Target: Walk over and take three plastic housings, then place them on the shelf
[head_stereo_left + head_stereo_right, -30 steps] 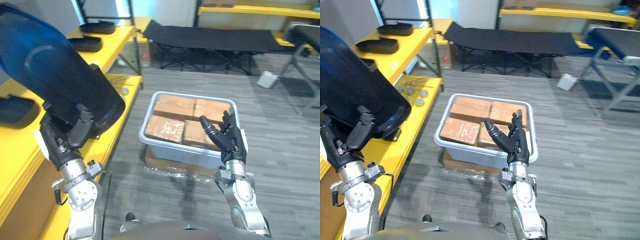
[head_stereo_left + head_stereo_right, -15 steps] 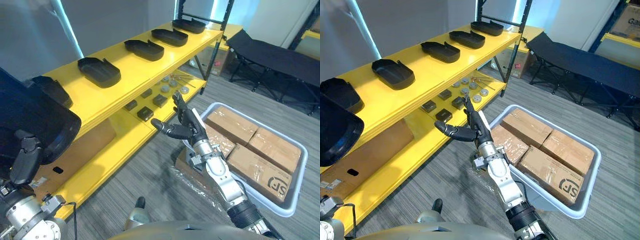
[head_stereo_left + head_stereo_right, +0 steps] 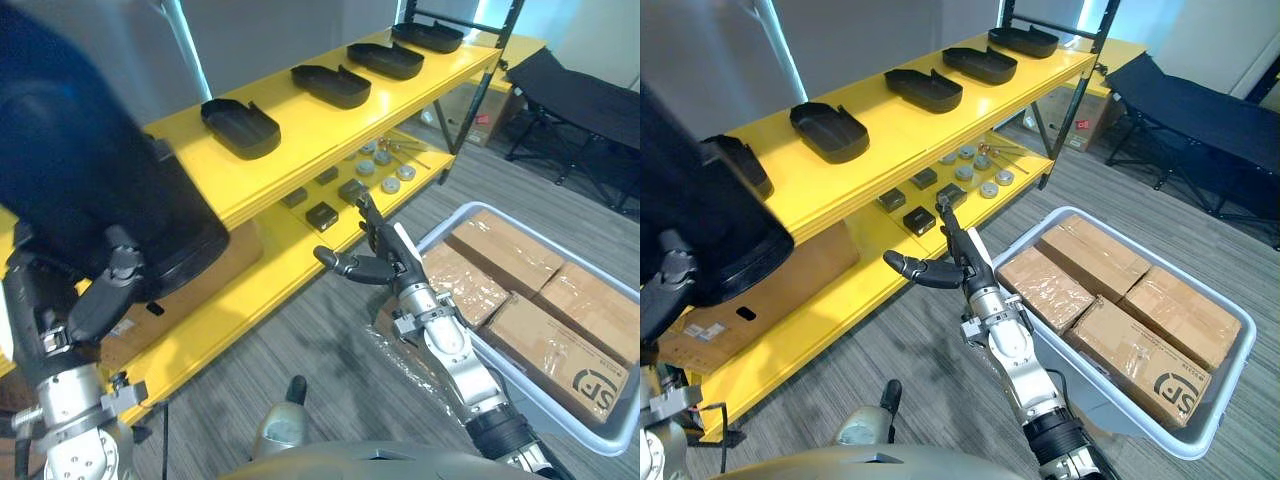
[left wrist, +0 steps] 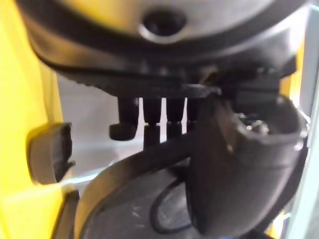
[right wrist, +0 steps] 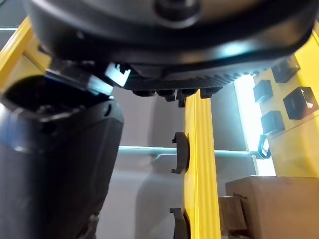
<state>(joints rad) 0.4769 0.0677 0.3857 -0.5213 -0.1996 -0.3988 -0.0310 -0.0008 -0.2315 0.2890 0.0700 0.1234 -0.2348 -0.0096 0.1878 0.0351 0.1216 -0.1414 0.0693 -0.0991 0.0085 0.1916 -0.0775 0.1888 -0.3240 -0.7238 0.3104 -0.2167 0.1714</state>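
Black plastic housing point(image 3: 90, 170) pinched by left robot hand point(image 3: 100, 300), plainest from its wrist; right robot hand point(image 3: 385, 262) spread

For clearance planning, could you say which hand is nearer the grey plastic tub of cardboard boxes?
Right. The right hand hovers beside the tub; the left hand, gripping a black plastic housing, is farther.

Printed matter is scarce here: a black printed mark point(image 3: 1175, 392) sits on the nearest cardboard box point(image 3: 1135, 355) in the grey tub point(image 3: 1030, 232), its characters reading "SF". A white label point(image 3: 705, 328) on the carton point(image 3: 810, 265) under the yellow shelf point(image 3: 910, 125) is illegible.
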